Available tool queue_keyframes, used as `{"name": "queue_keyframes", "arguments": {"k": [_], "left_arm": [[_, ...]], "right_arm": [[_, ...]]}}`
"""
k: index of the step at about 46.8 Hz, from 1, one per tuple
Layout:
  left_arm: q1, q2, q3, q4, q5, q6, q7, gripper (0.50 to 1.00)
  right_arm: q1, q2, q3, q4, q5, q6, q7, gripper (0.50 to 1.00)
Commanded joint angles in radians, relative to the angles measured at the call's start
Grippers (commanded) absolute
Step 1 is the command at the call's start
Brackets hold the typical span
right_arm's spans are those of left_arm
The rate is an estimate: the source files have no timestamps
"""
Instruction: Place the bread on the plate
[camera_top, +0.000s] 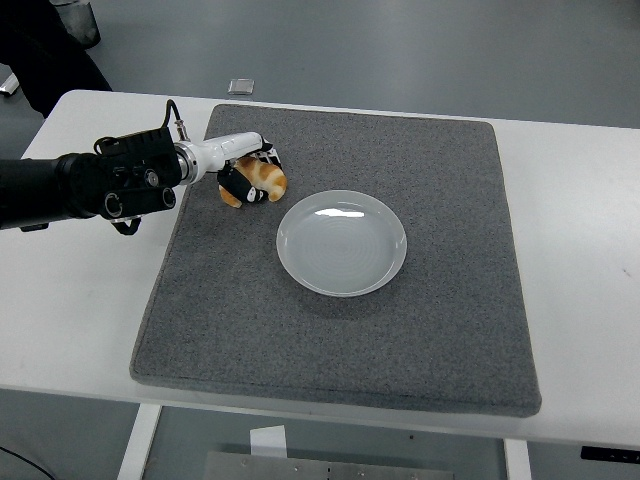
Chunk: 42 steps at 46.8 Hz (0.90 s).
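1. One white bench (580, 250) fills my view, and the middle of its top is covered by a grey felt mat (400, 350).
2. From the left edge I have the left arm (60, 188) reaching in over the far-left part of the mat; my right arm is not in view.
3. At the middle of the mat sits the white plate (385, 275), shallow, glossy, with nothing on it.
4. My left hand (242, 172) is just to the far-left of the plate, fingers curled down around the bread, so I read it as closed on the roll rather than hovering over it.
5. That bread (265, 178) is a small golden crescent roll, just beside the plate's far-left rim and not on it. I cannot tell whether it rests on the mat or is already lifted clear.
6. My judgement on handling: it should be very light, soft and crushable, with a flaky crust that sheds if squeezed. It should not be slippery, so a gentle wrap across the thick middle should do better than pinching a tapered end, which could tear.
7. What remains is a short carry right and toward the near side, then a release over the plate's centre.
8. Smallest of all, a little square object (240, 86) lies on the floor beyond the bench's far edge, out of play.
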<state>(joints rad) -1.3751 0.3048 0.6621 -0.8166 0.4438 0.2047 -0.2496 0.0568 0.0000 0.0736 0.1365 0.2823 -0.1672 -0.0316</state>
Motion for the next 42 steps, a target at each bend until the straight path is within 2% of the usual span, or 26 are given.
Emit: {"name": "queue_keyframes", "arguments": {"k": [1,11,25,34,39,42], "left_arm": [[-0.010,-0.001,-0.004,-0.006,0.000,-0.002,0.000,0.500],[-0.084,0.016,-0.038,-0.029,0.000,-0.008,0.000,0.500],[-0.240,0.079,-0.038,-0.090,0.000,-0.016,0.000,0.500],[-0.286,0.102,-0.036,-0.133,0.000,-0.019,-0.003,0.500],[-0.303,0.100,-0.038,-0.156,0.013,-0.018,-0.026,0.500],[-0.308,0.096,-0.048,-0.176,0.049,-0.018,-0.066,0.500]], "right_arm": [[0.000,0.000,0.000,0.000,0.000,0.000,-0.001,0.952],[0.000,0.000,0.000,0.002,0.000,0.000,-0.001,0.954],[0.000,0.000,0.000,0.000,0.000,0.000,-0.001,0.952],[0.000,0.000,0.000,0.000,0.000,0.000,-0.001,0.952],[0.000,0.000,0.000,0.000,0.000,0.000,0.001,0.952],[0.000,0.000,0.000,0.000,0.000,0.000,-0.001,0.952]]}}
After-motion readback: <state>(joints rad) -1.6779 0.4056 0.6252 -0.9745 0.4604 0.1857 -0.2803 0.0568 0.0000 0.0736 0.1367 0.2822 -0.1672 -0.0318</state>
